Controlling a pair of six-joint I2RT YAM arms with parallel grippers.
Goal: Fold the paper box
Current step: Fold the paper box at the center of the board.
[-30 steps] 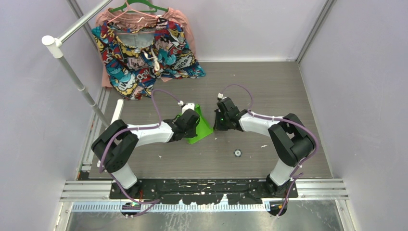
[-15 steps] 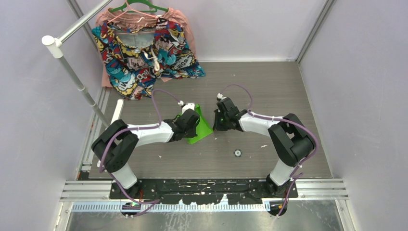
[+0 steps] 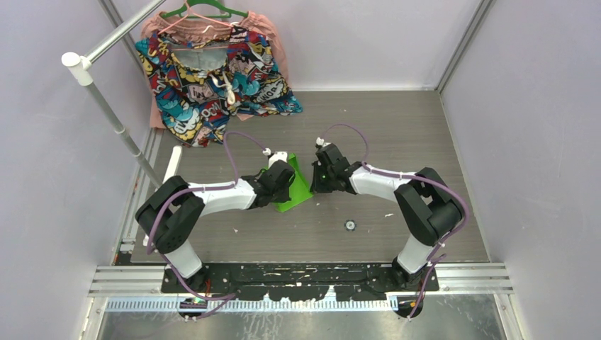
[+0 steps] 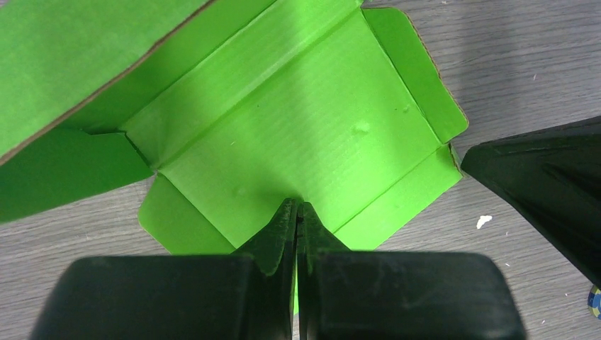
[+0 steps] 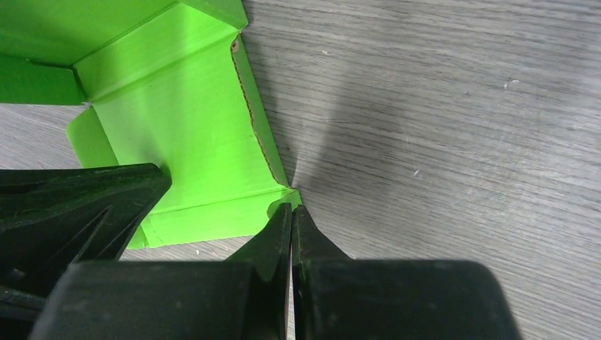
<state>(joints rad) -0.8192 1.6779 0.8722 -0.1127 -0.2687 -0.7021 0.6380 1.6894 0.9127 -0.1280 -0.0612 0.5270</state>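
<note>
Paper box (image 4: 298, 134): one side raised, other flaps flat; I judge most folding remains. Left end effector (image 4: 298, 207), right end effector (image 5: 290, 210): both pressed together, tips against card.

**Closed gripper tips meet a green card corner**

The right gripper (image 5: 290, 212) has its black fingers pressed together. Its tips touch the nearest corner of the lime-green paper box (image 5: 177, 134), which spreads ahead and to the left. The left gripper (image 5: 142, 193) overlaps the card's near edge, left of the tips. Grey wood-grain table (image 5: 461, 142) fills the right.

Grey wood-grain table (image 3: 397, 127): green paper box (image 3: 301, 185) centre, patterned garment (image 3: 212, 78) far-left corner.
</note>
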